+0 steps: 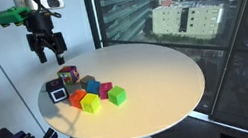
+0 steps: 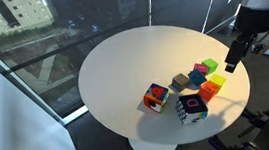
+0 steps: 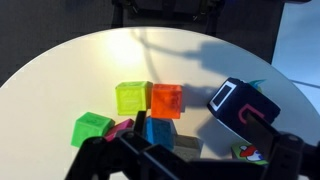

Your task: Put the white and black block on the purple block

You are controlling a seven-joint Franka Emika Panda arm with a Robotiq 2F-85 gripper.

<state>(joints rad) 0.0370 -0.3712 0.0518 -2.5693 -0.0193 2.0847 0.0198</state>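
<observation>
The round white table [image 1: 154, 69] holds a cluster of cubes. In an exterior view the gripper [image 1: 48, 55] hangs above the table's 10 o'clock edge, fingers spread and empty. In the wrist view the white and black block [image 3: 235, 100] sits apart at 3 o'clock of the orange cube [image 3: 165, 100]. The purple block [image 3: 122, 127] lies at 8 o'clock, just beside the green cube [image 3: 92, 128]. Any markings on the small cubes are too small to read.
</observation>
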